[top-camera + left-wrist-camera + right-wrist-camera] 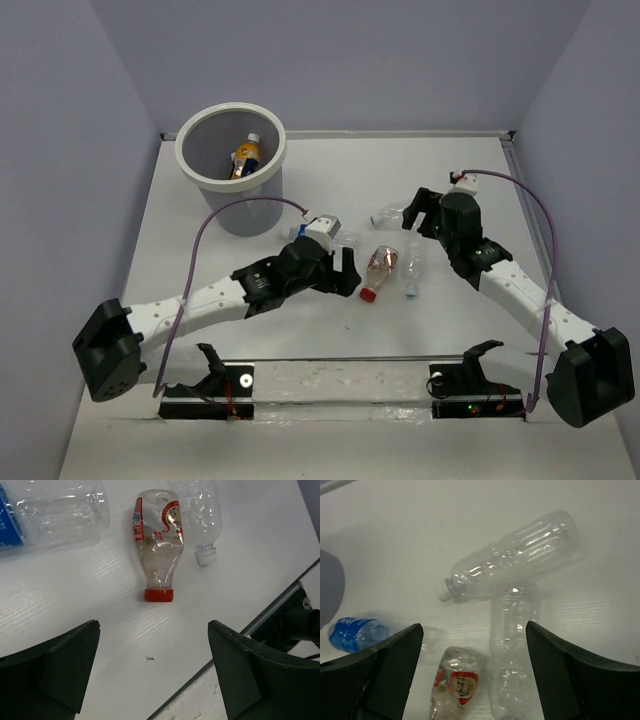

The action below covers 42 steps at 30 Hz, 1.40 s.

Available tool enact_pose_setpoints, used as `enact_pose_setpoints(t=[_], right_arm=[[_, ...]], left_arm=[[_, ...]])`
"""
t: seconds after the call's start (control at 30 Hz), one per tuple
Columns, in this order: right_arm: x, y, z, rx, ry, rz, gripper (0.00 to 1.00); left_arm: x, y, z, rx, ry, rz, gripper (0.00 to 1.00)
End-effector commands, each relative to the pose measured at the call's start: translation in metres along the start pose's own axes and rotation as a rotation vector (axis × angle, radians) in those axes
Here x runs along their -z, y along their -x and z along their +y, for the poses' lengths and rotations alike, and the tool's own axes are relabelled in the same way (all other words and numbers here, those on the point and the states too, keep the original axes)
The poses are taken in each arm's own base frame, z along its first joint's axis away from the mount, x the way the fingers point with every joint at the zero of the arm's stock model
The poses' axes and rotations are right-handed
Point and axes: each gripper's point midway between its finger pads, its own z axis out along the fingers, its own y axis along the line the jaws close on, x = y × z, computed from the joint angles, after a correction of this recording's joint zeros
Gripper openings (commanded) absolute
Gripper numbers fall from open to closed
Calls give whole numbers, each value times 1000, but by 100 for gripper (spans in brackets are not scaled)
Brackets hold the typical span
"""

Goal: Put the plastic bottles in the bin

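So the orange bottle [244, 160] is sitting down inside the bin [186, 150] at the far left of the table [500, 180], leaning with its white cap pointing up and away from the arms. The other four I can make out are lying flat on the table, bunched between the two arms. The red-capped bottle [378, 262] is lying with its long axis running near-to-far, cap pointing back toward the arms' side. A clear bottle [413, 262] is lying just beside it on the right, roughly parallel, white cap pointing the same way. A second clear bottle [385, 213] is lying crosswise beyond those two, neck pointing left, right next to the right gripper [412, 218]. The blue-labelled bottle [55, 510] is mostly hiding behind the left gripper [350, 272] from above. The left wrist view is showing it way better, plus the red-and-white label on the red-capped one with a little QR-type square, though the print is too small for me to read. The blue label is getting cropped there and is blurry in the right wrist view, so no text off that either. Only the top view is showing the orange one. The left gripper's fingers are standing wide apart over bare table just short of the red cap, holding nothing. The right gripper's fingers are spread apart too, hanging empty above the clear bottles.
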Motion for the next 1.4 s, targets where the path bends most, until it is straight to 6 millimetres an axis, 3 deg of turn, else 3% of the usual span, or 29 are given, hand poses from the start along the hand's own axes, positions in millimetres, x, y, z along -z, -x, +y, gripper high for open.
enact_pose_setpoints(t=[0.0,0.2,0.27,0.3,0.33,0.4,0.47,0.57,0.9,1.07,1.27,1.37], right_arm=[[-2,-20,-51,-106,-99,63,90],[-13,-47,-66,-89,-128,153,90],[-16,-54,-68,-79,-133,174,90],[-19,-61,-70,-75,-139,194,90],[-20,-62,-71,-80,-137,203,90],[-22,-67,-68,-80,-119,224,90],[-26,-74,-69,-79,-118,240,90],[-32,-81,-73,-70,-136,262,90],[-50,-98,-71,-89,-132,311,83],[-47,-108,-74,-103,-133,325,73],[-35,-120,-87,-117,-181,328,56],[-27,-120,-91,-130,-191,306,50]], left_arm=[[-30,40,-35,-43,11,-131,99],[-81,44,-53,-104,59,-108,99],[-100,33,-44,-128,106,-78,99],[-106,36,-47,-136,111,-81,99],[-118,24,-38,-156,149,-47,99],[-129,30,-41,-169,166,-40,98],[-144,16,-29,-209,223,13,98],[-155,15,-25,-232,257,11,98],[-175,-2,-11,-270,297,51,92],[-180,-16,-6,-282,291,85,88],[-180,-37,-13,-282,238,133,75],[-176,-42,-17,-270,221,149,63]])
